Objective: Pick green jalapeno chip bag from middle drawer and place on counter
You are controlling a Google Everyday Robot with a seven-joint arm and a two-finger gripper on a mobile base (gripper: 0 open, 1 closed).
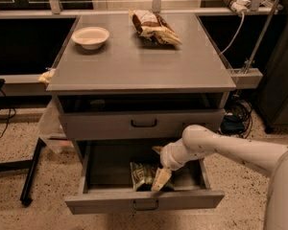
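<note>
The green jalapeno chip bag (142,175) lies in the tray of the open middle drawer (101,202), near its front. My gripper (158,166) reaches down into the drawer from the right at the bag's right edge. It is open: one cream finger (161,178) rests on the bag's right side and the other points up behind it. The counter (134,66) is the grey cabinet top above.
A white bowl (90,36) and a brown and white snack bag (154,27) sit on the counter's far part. The upper drawer front with a black handle (144,123) overhangs the open drawer. Cables and a post stand to the right.
</note>
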